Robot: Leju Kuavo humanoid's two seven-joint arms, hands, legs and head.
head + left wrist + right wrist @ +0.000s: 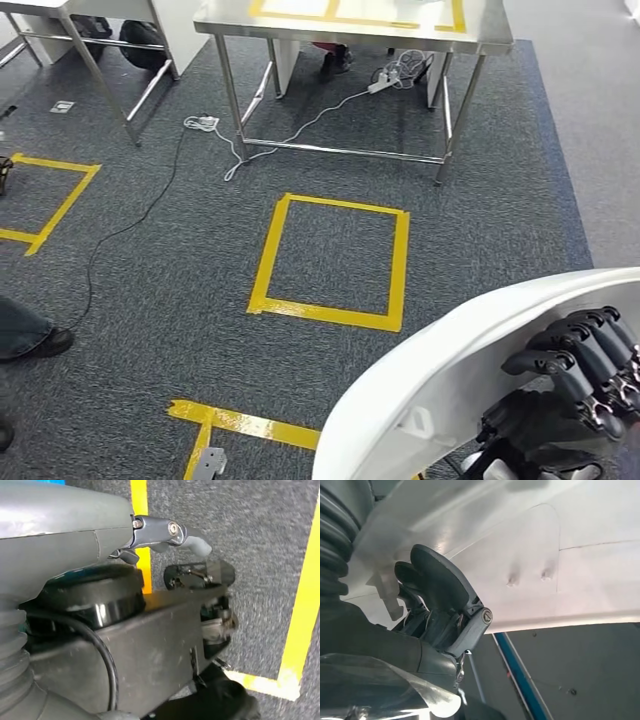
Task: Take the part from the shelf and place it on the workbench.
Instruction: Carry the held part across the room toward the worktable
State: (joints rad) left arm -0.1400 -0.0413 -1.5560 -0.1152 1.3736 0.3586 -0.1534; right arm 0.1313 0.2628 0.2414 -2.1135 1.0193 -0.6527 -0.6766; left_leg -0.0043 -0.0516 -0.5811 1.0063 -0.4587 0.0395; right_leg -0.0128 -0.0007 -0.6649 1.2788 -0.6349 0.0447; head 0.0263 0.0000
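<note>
A steel workbench (483, 40) stands ahead across grey carpet (151, 300), beyond a yellow tape square (332, 262). A large, smooth, curved white part (453, 365) sits low on the right, held by the right hand (581, 375), dark fingers (433, 577) wrapped over its edge. The left hand (188, 575) hangs by the floor, seemingly empty, fingers loosely curled.

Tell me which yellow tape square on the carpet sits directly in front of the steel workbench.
The complete square mid-floor, all four sides visible, just short of the steel workbench. The square at the left is cut off by the edge; the nearest tape shows one corner.
</note>
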